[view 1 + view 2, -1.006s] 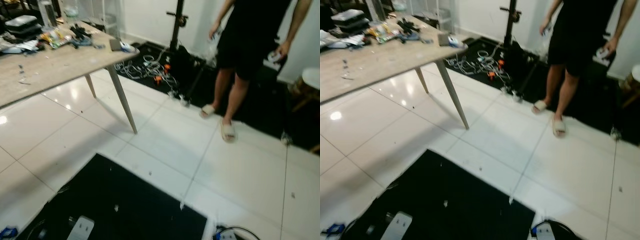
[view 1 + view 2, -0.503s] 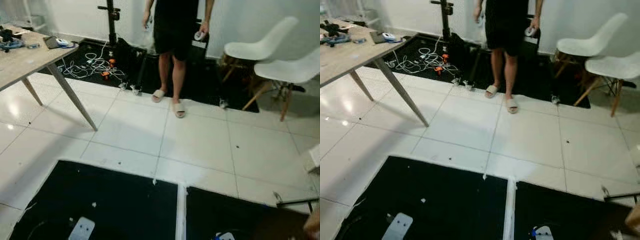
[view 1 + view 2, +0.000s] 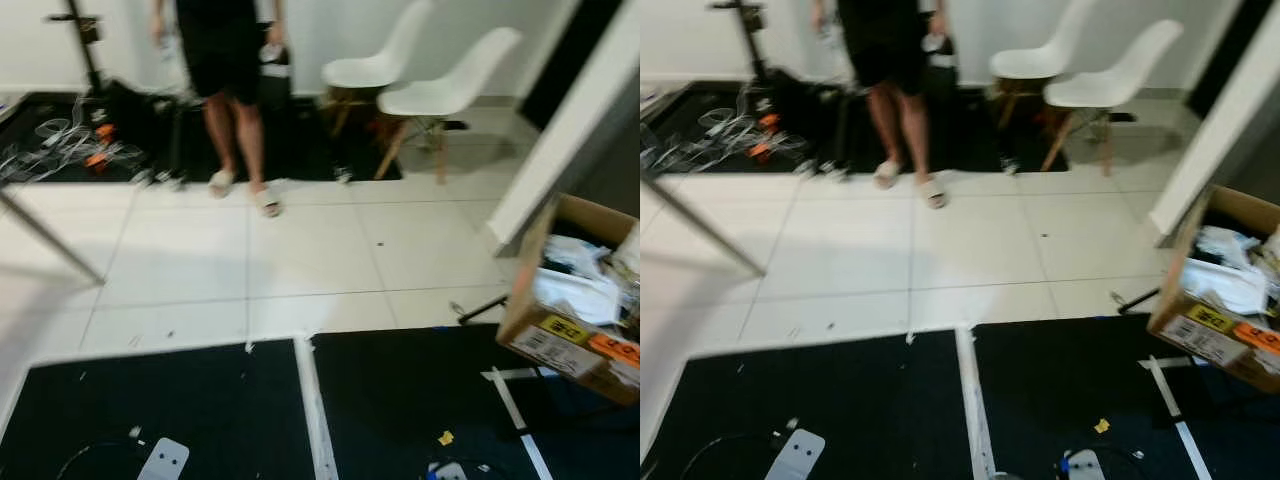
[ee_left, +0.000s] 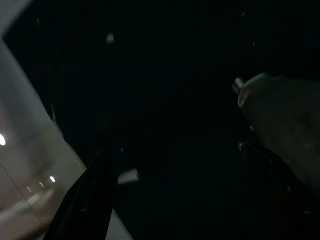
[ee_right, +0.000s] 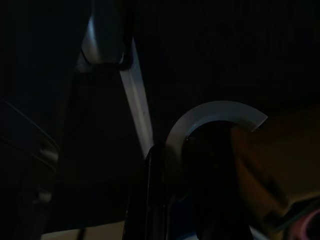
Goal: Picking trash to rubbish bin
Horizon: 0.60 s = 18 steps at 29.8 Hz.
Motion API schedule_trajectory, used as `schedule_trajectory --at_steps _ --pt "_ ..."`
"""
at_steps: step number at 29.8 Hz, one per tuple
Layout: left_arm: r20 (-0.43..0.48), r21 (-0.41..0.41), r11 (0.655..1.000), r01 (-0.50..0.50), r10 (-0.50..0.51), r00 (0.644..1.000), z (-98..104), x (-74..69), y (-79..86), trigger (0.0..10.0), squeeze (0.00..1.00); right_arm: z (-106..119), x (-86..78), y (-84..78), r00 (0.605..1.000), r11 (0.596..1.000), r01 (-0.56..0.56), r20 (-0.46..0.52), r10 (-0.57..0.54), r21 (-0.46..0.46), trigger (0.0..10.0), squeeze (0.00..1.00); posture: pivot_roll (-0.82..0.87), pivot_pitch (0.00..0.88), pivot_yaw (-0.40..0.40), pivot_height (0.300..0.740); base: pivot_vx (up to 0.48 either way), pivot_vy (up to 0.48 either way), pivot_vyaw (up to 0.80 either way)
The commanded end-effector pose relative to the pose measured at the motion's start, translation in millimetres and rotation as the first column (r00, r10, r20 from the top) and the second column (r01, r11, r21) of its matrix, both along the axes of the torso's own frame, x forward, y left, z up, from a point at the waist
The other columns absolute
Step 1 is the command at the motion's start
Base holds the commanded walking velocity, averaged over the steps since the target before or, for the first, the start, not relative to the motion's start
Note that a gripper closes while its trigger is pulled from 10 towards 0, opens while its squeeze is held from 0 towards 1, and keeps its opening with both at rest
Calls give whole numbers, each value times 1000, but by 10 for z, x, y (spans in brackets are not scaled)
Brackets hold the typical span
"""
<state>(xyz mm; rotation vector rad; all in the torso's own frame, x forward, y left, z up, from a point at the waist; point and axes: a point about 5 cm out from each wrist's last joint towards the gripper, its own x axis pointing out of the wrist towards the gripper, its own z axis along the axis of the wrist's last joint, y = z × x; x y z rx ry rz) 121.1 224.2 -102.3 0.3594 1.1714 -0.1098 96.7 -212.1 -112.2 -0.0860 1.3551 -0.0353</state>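
Bright, motion-blurred head views; dark wrists.

A person (image 3: 228,60) stood beside two white chairs (image 3: 420,85); an open cardboard box (image 3: 580,300) of trash sat at the right, on black mats (image 3: 200,410).

white tiled floor (image 3: 300,260) | black mats (image 3: 150,410) | two white chairs (image 3: 420,80)

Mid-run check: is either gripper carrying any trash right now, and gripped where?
It cannot be told. Both wrist views are too dark to show any grip. A small yellow scrap lies on the black mat, and a cardboard box of rubbish stands on the robot's right.
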Motion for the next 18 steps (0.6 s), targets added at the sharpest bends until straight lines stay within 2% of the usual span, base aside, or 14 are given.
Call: schedule_trajectory --at_steps 1,5,9,12,13,14,15,16,18 --pt "7 -4 1000 1 -1 1000 4 10 2 10000 0 -3 -4 14 1000 1000 9 5 -9 13 10000 0 88 0 18 740 0 0 -800" --pt "12 -10 1000 20 -20 1000 11 28 -2 10000 0 9 32 -3 998 998 50 44 -51 29 10000 0 92 0 13 740 0 0 -102" --pt "11 -11 1000 27 -27 1000 10 27 -6 10000 0 36 140 9 990 994 91 100 -96 56 10000 0 92 0 13 740 283 0 0" --pt "8 -11 999 33 -33 999 8 21 -6 10000 0 127 415 -13 964 985 154 208 -168 80 10000 0 92 0 13 740 310 0 0" --pt "8 -11 999 33 -33 999 8 21 -6 10000 0 127 415 -13 964 985 154 208 -168 80 10000 0 92 0 13 740 311 0 0" --pt "7 -11 999 35 -35 999 8 19 -7 10000 0 167 518 -26 953 982 167 242 -183 88 10000 0 92 0 13 740 311 0 0" --pt "6 -12 999 37 -37 999 7 18 -7 10000 0 220 643 -39 938 978 179 281 -202 105 10000 0 92 0 13 740 341 0 -800" --pt "6 -12 999 37 -37 999 7 18 -7 10000 0 220 643 -39 938 978 179 281 -202 105 10000 0 92 0 13 740 341 0 -800" --pt "5 -13 999 40 -40 999 6 16 -9 10000 0 337 890 -55 910 974 178 353 -218 143 10000 0 91 0 7 740 351 0 -800"
